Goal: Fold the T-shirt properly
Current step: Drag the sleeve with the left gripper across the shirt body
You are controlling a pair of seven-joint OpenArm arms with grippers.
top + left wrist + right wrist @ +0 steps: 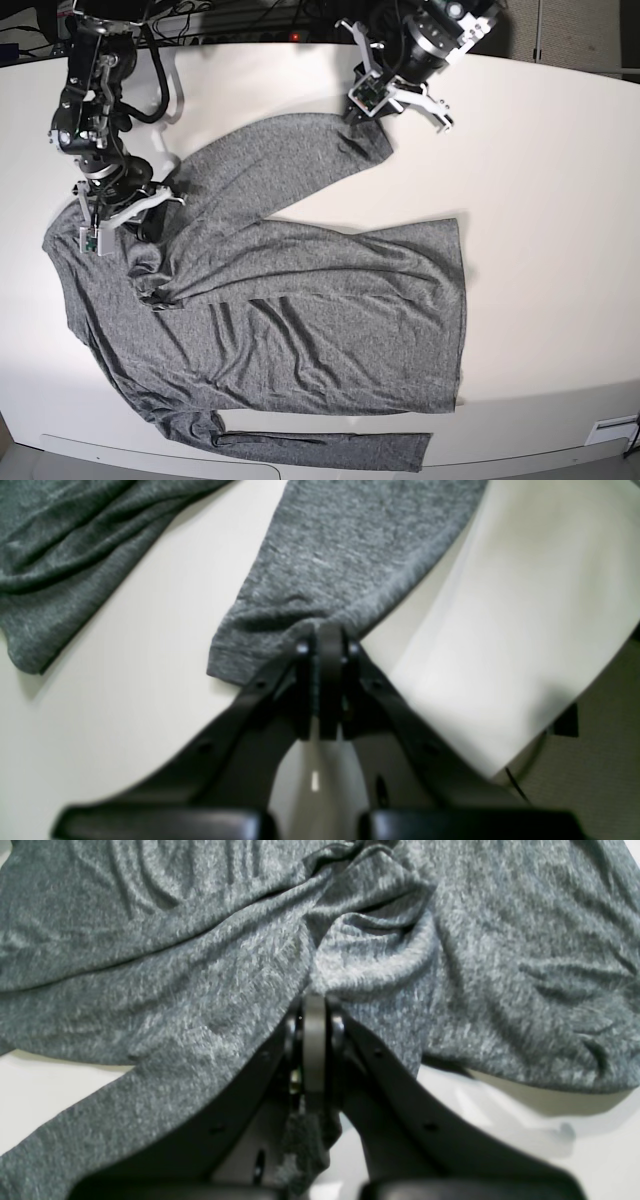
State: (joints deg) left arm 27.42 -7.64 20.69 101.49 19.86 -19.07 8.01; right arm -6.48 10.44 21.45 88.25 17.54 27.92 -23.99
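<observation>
T-shirt (300, 320) spread flat on white bench (540, 200). Left claw (327, 635) clamped on sleeve cuff at far edge; right claw (314, 1005) clamped on bunched shoulder fabric.

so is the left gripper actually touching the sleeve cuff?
Touching. The left wrist view shows the left gripper shut on the cuff end of the T-shirt sleeve, with fabric bunched at its tips.

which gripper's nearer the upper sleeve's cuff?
Left. The left gripper is shut on the cuff of the T-shirt; the right gripper pinches fabric near the shoulder.
</observation>
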